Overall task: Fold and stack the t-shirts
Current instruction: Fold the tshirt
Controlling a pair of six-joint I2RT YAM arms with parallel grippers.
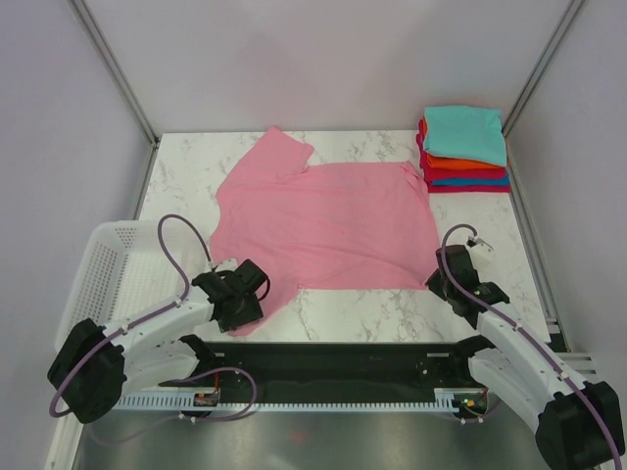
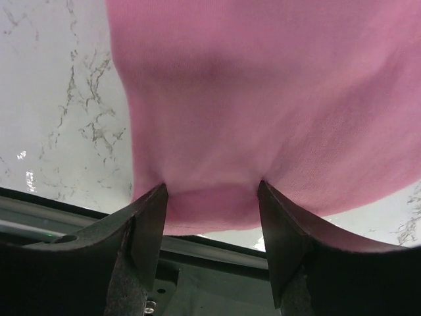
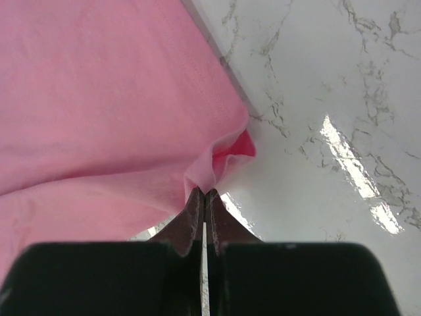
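- Pinching shut, the right gripper [image 3: 204, 193] grips the near right corner of the pink shirt [image 1: 333, 220].
- The left gripper [image 2: 212, 192] has its jaws apart, and the shirt's near left end lies loose between them.
- I think it should close on that cloth before any lifting.
- Then both should lift together and evenly, so the fold comes out straight.
- The shirt lies flat on the table [image 1: 392, 313], and the folded stack [image 1: 466, 147] sits at the far right.

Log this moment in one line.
left pincer: open astride pink shirt sleeve | right pincer: shut on shirt corner | folded stack: far right
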